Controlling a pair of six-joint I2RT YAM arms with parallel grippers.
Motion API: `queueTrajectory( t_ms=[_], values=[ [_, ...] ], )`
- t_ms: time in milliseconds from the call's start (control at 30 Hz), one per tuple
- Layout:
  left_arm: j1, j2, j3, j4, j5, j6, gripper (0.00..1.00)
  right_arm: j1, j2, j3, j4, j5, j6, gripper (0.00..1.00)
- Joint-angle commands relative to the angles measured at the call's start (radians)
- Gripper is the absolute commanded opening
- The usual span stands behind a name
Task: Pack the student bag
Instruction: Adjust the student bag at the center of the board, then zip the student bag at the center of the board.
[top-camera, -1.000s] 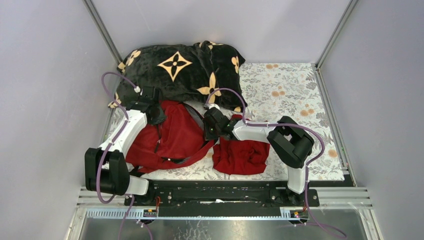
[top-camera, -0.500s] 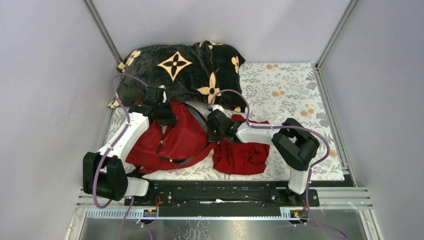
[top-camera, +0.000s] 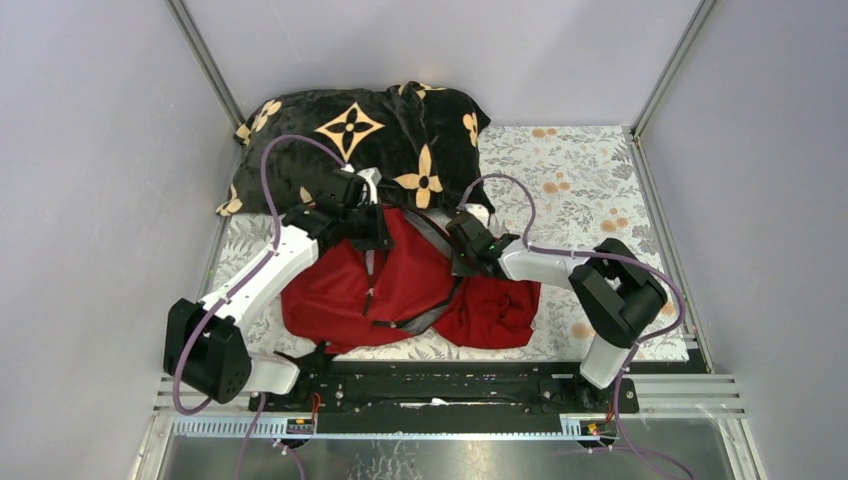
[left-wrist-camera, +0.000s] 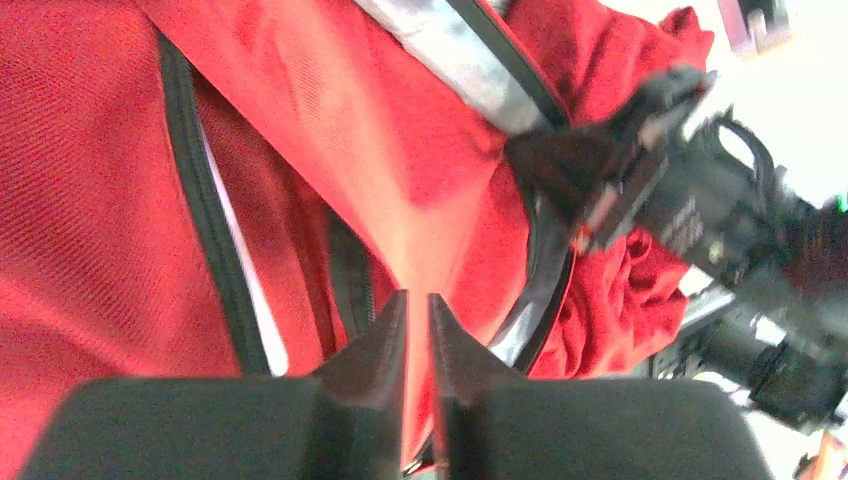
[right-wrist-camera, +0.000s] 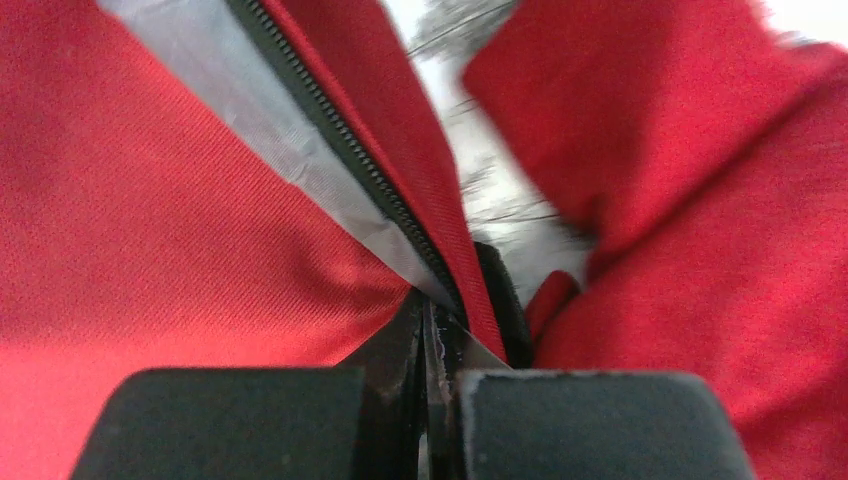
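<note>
Since the earlier frame both arms have swung toward 3 o'clock, dragging the student bag (top-camera: 340, 295) across the flowered tabletop (top-camera: 580, 180). The bag's 3 o'clock edge now overlaps the dark-red cloth (top-camera: 500, 315), which a second ago lay clear of it.

In the top view the bag lies on the left half of the tabletop, toward the front. The black blanket (top-camera: 350, 130) with tan flower motifs sits at its 12 o'clock, touching it, and the cloth is at its 4 o'clock.

The left gripper (left-wrist-camera: 417, 330) is at the bag's 12 o'clock rim, its jaws clenched on a raised fold of red fabric beside a black zipper line (left-wrist-camera: 215, 240). The right gripper (right-wrist-camera: 425, 330) is at the bag's 2 o'clock corner, jaws pinched on the opening's edge, where the black zipper teeth (right-wrist-camera: 340, 140) run along a grey lining (right-wrist-camera: 230, 110).
</note>
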Motion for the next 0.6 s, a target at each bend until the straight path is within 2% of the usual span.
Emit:
queueTrajectory(
  t_ms=[0,100,200,233,300,400,567],
  values=[
    [-0.051,-0.057,0.065,0.026,-0.013,0.055,0.25,-0.072,-0.078,0.021,-0.127,0.205,-0.081,0.0],
    [-0.051,-0.101,0.072,-0.018,-0.094,0.073,0.43,-0.11,-0.094,0.096,-0.121,0.202,-0.207,0.01],
    [-0.051,-0.13,0.076,-0.092,-0.159,0.107,0.47,-0.114,-0.133,0.153,-0.095,0.083,-0.305,0.14],
    [-0.051,-0.141,0.071,-0.115,-0.168,0.123,0.48,-0.113,-0.151,0.154,-0.076,0.019,-0.318,0.22],
    [-0.08,-0.158,0.061,-0.175,-0.196,0.165,0.48,-0.112,-0.186,0.136,-0.03,-0.133,-0.315,0.42],
    [-0.17,-0.17,0.044,-0.287,-0.327,0.116,0.51,-0.096,-0.24,0.072,0.043,-0.278,-0.24,0.56],
    [-0.248,-0.229,-0.025,-0.356,-0.38,-0.052,0.57,-0.044,-0.31,-0.032,0.117,-0.328,-0.122,0.6]
  ],
)
